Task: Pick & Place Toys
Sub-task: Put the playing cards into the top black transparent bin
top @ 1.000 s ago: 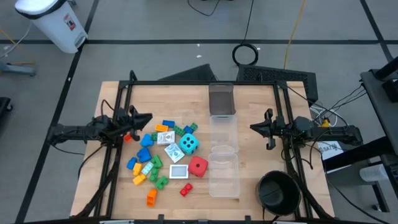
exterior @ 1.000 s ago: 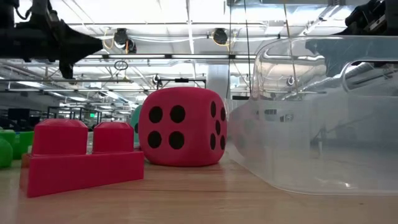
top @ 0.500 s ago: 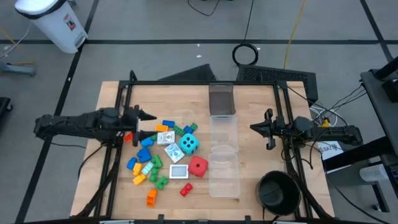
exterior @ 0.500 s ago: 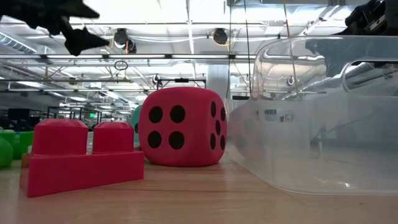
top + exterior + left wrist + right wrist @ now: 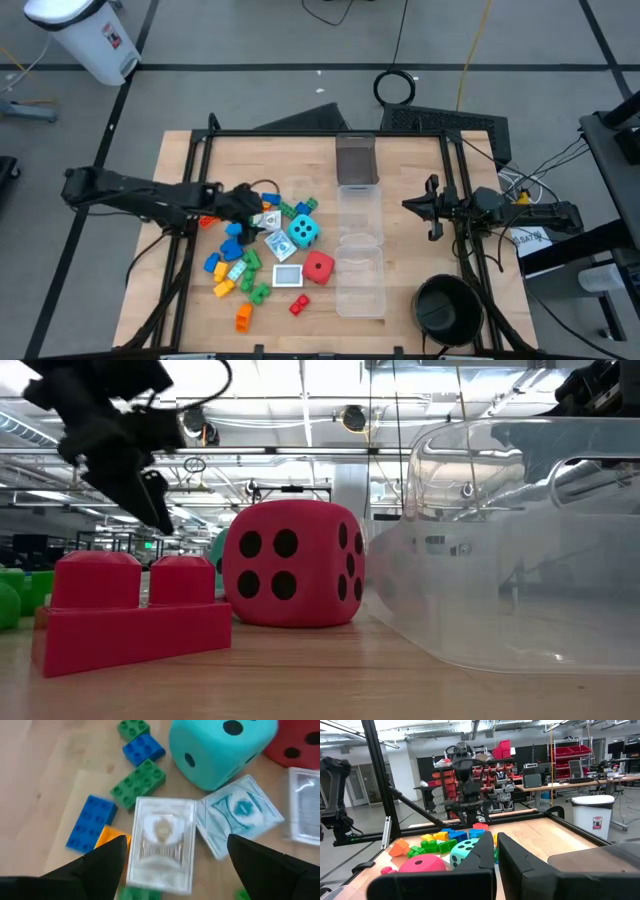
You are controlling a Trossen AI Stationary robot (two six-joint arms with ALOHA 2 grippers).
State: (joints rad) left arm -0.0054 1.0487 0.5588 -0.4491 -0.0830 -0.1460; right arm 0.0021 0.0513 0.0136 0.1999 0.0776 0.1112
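The toys lie scattered on the wooden table's left half: a cyan die (image 5: 303, 232), a red die (image 5: 318, 267), white picture cards (image 5: 287, 276) and several coloured bricks (image 5: 222, 262). My left gripper (image 5: 260, 206) hangs open above the pile, tipped downward. In its wrist view the fingers stand on either side of a white card (image 5: 162, 842) without touching it, near the cyan die (image 5: 215, 750) and a blue brick (image 5: 92, 822). In the low view the left gripper (image 5: 140, 480) is above the red brick (image 5: 135, 610). My right gripper (image 5: 422, 206) waits shut at the table's right.
Three clear plastic boxes (image 5: 360, 215) stand in a row down the table's middle, the far one (image 5: 357, 160) dark-tinted. A black round bowl (image 5: 447, 308) sits at the near right corner. In the low view the red die (image 5: 290, 565) stands beside a clear box (image 5: 520, 540).
My left gripper has swung out from the table's left edge toward the right, over the toy pile. It has tipped from level to pointing down and has opened. The toys have stayed where they were.
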